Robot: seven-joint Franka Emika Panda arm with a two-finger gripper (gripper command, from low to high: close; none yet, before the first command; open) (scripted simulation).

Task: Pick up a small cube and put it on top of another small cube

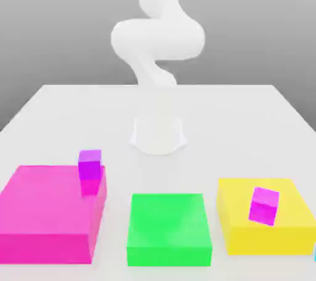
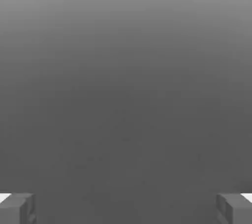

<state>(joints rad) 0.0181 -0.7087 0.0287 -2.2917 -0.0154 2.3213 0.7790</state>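
Note:
A small violet-purple cube (image 1: 89, 164) sits on the back right corner of the flat pink block (image 1: 43, 212), at the exterior view's left. At the right edge of that view, beside the yellow block, a thin sliver of the small cyan cube (image 1: 314, 252) shows. The rest of it is cut off by the frame. In the hand view my gripper (image 2: 126, 209) is open, its two grey fingertips (image 2: 17, 209) stand far apart with nothing between them, and plain grey background lies ahead. The white arm (image 1: 157, 39) rises from its base and leaves the frame at the top.
A pinker magenta small cube (image 1: 264, 204) rests tilted on the flat yellow block (image 1: 237, 224). A flat green block (image 1: 168, 227) lies between the pink and yellow ones. The arm's round base (image 1: 158, 134) stands mid-table on the white tabletop (image 1: 247, 119).

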